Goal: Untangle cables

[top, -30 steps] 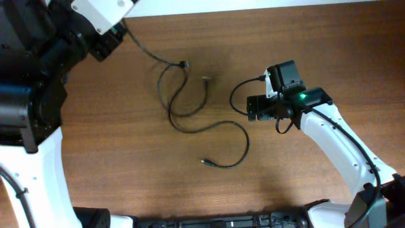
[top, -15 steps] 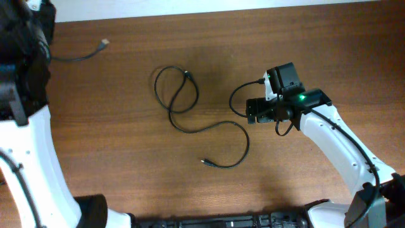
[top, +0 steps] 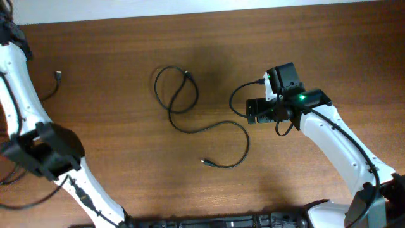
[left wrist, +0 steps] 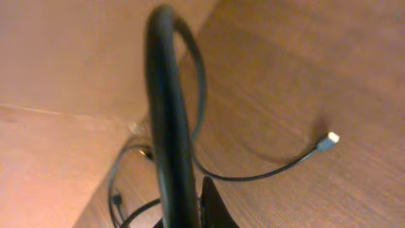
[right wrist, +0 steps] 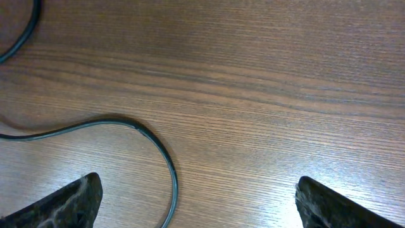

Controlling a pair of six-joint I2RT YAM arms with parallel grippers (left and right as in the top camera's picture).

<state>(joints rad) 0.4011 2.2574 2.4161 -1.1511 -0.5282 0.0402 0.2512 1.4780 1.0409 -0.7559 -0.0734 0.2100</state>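
The centre cable point(top: 209, 126) lies loose on the surface point(top: 126, 190) in the middle of the overhead frame. A crossed loop sits at its upper left. From there one strand runs diagonally down to the right, curls round, and ends in a small plug toward the lower middle. The right pincer point(top: 253, 111) is just to the right of that curl, pointing left at it with its jaws spread wide and nothing between them, so this arm is by far the nearer one. In the right wrist view the strand point(right wrist: 158, 149) comes in from the left edge, arches over, and drops out of the bottom edge. It passes between the two fingertips, only slightly left of the middle of the right pincer point(right wrist: 199, 206). A grasp would therefore seem to need a small shift toward the left of that view before descending. The left pincer point(left wrist: 196, 215) is out of the overhead frame past the upper-left corner, well away from the centre cable. It looks clenched on the far cable point(left wrist: 253, 177), which arcs up from its fingers and trails back down to a pale plug on the surface. That plug point(top: 58, 75) shows near the upper left of the overhead frame, apart from the loop.
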